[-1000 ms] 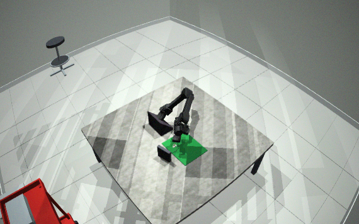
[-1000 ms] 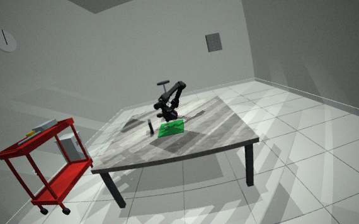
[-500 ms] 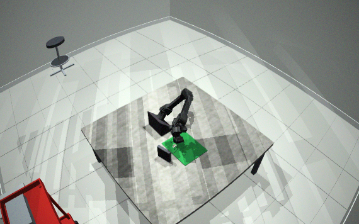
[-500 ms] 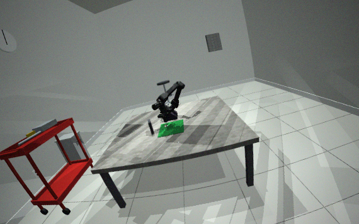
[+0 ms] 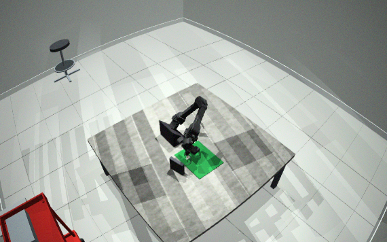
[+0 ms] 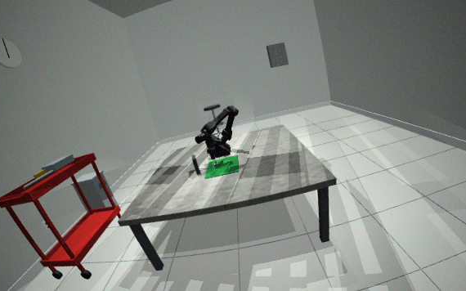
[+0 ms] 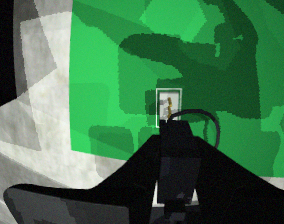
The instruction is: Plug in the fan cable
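Note:
The green board (image 5: 211, 162) (image 6: 231, 169) (image 7: 90, 60) lies flat on the table. The four-pin fan header (image 7: 169, 102) is a white-outlined box with gold pins, near the middle of the wrist view; it also shows as a small pale spot in the top view (image 5: 188, 158). My gripper (image 7: 174, 142) is shut on the dark fan plug (image 7: 175, 129), just below the header in the wrist view and partly overlapping its lower end. The plug's height above the header cannot be told. The thin black cable (image 7: 218, 131) loops out to the right of the plug.
A small dark upright block (image 5: 176, 165) (image 6: 195, 164) stands beside the board's edge. A larger dark panel (image 5: 169, 133) stands close to the arm. The table (image 5: 250, 143) (image 6: 261, 180) carries them. A red cart (image 6: 87, 233) and a stool (image 5: 60, 45) stand farther off on the floor.

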`<action>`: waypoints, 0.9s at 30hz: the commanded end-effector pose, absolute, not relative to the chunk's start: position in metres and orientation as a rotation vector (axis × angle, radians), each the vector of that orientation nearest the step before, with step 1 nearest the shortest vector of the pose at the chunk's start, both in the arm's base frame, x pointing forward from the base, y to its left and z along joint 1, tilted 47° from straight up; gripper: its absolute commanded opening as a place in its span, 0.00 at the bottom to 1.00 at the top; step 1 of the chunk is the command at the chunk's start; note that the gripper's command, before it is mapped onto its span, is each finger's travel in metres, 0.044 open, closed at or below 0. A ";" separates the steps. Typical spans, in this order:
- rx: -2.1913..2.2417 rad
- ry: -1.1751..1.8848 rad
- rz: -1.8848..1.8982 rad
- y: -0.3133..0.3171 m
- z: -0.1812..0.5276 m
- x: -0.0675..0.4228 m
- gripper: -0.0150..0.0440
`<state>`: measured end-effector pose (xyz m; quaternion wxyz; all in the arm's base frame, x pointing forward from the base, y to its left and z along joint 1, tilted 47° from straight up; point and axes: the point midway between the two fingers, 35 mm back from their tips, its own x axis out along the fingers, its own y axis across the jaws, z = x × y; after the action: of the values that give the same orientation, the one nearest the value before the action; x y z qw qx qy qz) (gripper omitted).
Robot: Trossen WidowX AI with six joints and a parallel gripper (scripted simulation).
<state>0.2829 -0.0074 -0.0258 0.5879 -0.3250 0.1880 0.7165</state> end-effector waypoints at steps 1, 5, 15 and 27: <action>-0.789 0.410 1.679 -0.009 -0.027 0.283 0.25; -0.793 0.405 1.681 -0.009 -0.025 0.283 0.25; -0.797 0.400 1.683 -0.008 -0.022 0.283 0.25; -0.789 0.409 1.680 -0.006 -0.020 0.281 0.25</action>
<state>0.2815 -0.0064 -0.0209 0.5804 -0.3404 0.1721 0.7195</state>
